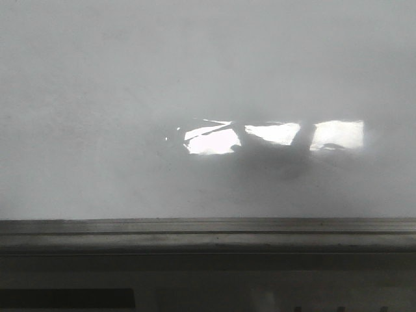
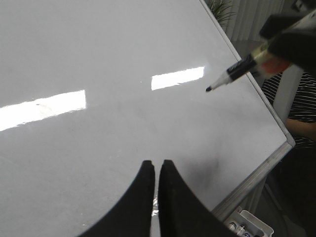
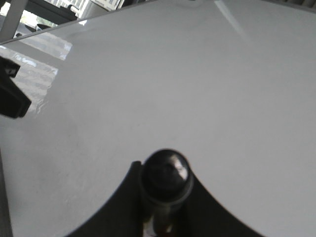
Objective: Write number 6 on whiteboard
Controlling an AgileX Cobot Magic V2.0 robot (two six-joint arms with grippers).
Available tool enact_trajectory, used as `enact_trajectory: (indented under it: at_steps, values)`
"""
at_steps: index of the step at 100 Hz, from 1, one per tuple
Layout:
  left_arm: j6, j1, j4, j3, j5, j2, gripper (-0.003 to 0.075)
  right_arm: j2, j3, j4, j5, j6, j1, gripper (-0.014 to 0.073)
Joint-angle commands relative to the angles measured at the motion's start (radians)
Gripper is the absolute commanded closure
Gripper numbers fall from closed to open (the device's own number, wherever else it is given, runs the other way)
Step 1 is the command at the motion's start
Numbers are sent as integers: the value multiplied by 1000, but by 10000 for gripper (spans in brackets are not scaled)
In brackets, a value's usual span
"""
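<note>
In the front view we see the whiteboard filling nearly the whole picture, glossy and pale grey. A bright rectangular glare sits a little right of centre, broken by dark reflected shapes. Along the near side runs the grey metal edge strip. We find no marker line on the surface here, and neither arm shows in this view.

In the left wrist view we look down over the board at a slant, with two bright glare bars across it. The left gripper hangs above the board with its black jaws together, only a thin slit between the tips, and nothing held in them. Across from it, the marker comes in from the side, black tip bare and pointing down toward the surface. The tip looks just above the board near its grey edge, but we cannot tell whether it touches. The right gripper is a dark blurred mass around the marker's body, with an orange patch beside it. Beyond the board's edge we see a person in a striped shirt and a white tray below the corner. The board carries no drawn stroke here either.

In the right wrist view the board is again bare of writing. The right gripper's jaws are clamped on the marker, whose round black rear end faces the camera. The dark end of the left arm shows at the side.
</note>
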Motion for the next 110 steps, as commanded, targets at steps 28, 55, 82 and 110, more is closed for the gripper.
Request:
enact_trajectory:
  at_steps: [28, 55, 82, 110]
  values:
    - [-12, -3, -16, -25, 8, 6, 741, 53, 50, 41, -247, 27, -128, 636]
    - [-12, -3, -16, -25, 8, 6, 741, 162, 50, 51, -314, 27, -192, 637]
    - [-12, -3, -16, -25, 8, 6, 741, 238, 50, 120, -297, 27, -192, 638]
    - [-12, -3, -16, -25, 8, 6, 741, 248, 50, 122, -180, 45, -179, 643]
